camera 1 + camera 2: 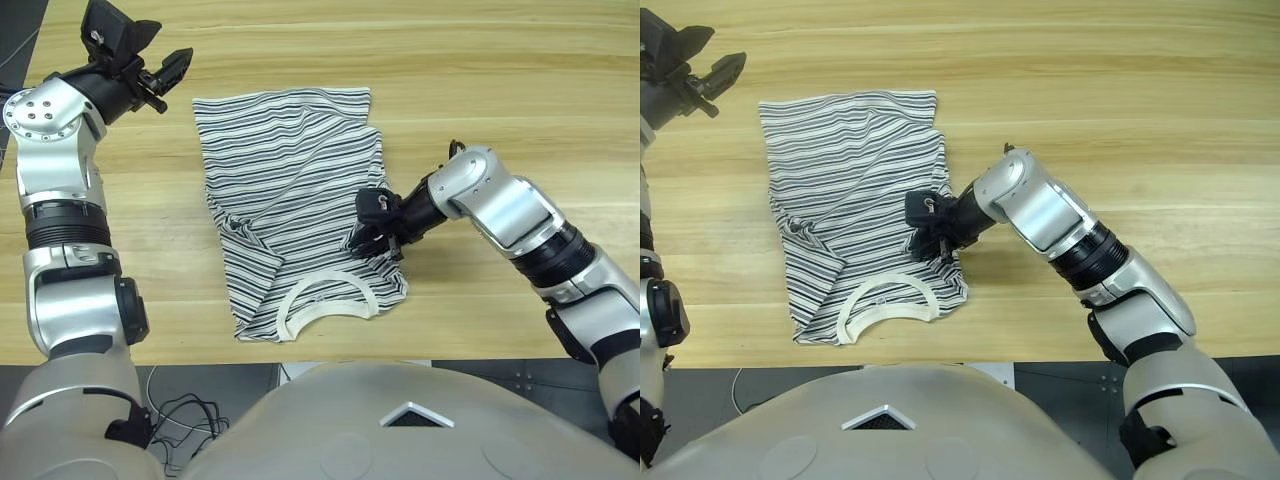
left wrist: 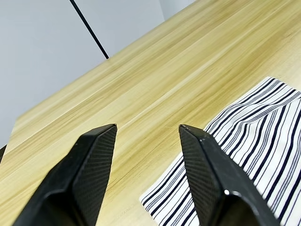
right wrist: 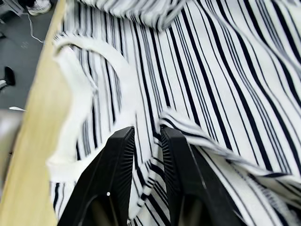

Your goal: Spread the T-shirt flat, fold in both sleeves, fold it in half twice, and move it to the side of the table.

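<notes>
On the worktop [image 1: 500, 100] the T-shirt [image 1: 290, 170] lies rumpled; likely limp, light, best taken by its edges. Left wrist view: left claw [image 2: 148, 129] gapes near the hem [image 2: 225, 155]. Right wrist view: right claw [image 3: 146, 129] is part open over a fold by the collar [image 3: 75, 94].

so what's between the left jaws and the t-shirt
Only bare wooden table; the left wrist view shows it between the open left jaws and the T-shirt.

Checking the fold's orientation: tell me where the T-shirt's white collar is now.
In the head views the white collar lies at the T-shirt's near end, by the table's front edge, just nearer the robot than the right tool part open over the cloth.
</notes>
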